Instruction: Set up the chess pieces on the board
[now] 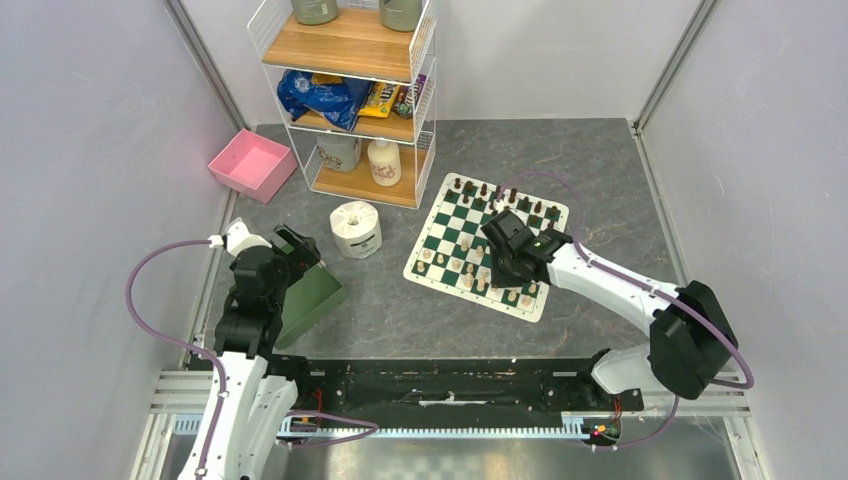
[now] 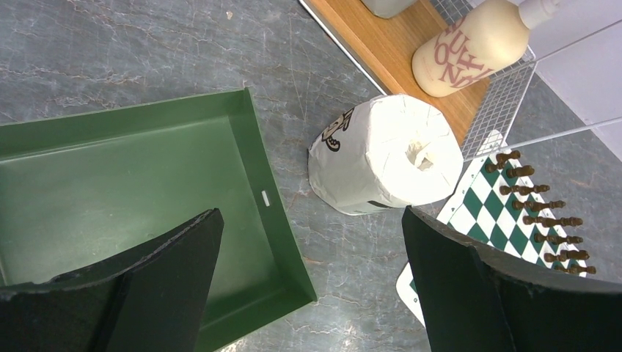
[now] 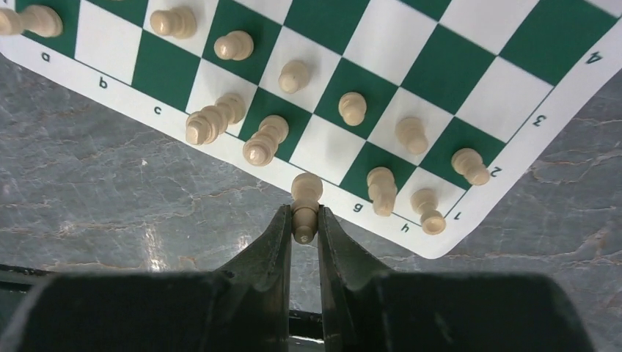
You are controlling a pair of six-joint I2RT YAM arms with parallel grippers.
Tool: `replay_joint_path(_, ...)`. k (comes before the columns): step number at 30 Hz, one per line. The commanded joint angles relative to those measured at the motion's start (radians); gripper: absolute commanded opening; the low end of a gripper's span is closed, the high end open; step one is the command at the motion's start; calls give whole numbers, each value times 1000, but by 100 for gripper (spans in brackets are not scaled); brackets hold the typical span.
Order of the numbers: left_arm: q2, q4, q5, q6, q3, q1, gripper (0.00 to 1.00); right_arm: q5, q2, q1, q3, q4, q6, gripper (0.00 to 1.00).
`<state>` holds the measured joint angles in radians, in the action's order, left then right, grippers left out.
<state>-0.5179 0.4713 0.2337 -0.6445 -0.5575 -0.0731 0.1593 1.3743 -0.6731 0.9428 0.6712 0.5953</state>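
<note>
Right fingers are narrow, pinching one cream piece, its long axis along them; it is at the white border of the board, and a free back-row square lies just at 12 o'clock. Left fingers, wide and holding nothing, are well apart over the green bin.

Robot lab test cell, not a lived-in room: blank white panel walls in metal framing, left arm and right arm bolted to an aluminium rail. Staged props on grey tabletop: wire shelf of snacks, pink bin, toilet roll, chess board.
</note>
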Motion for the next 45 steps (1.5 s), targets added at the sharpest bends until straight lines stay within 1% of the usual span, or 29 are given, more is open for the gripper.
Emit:
replay_joint_path(1,-11,-48,3,21,-3,7,100,72,41,-42,0,0,49,19)
replay_joint_path(9,-4,-36,16,30,-6,7,100,127,103,-46,5,-17,58,19)
replay_joint_path(17,-1,-34,22,33,2,7,100,108,130,-46,-2,-57,60,20)
replay_joint_path(29,5,-26,27,36,4,6,100,105,172,-46,-15,-73,58,21)
replay_joint_path(36,2,-32,24,32,11,7,100,95,161,-46,-18,-73,51,31)
replay_joint_path(40,-1,-34,25,30,11,7,100,93,134,-46,-9,-62,49,40)
replay_joint_path(43,-11,-39,34,27,-6,7,100,99,88,-46,15,-21,43,45)
replay_joint_path(45,-34,-39,43,21,-34,7,100,116,50,-46,27,0,44,53)
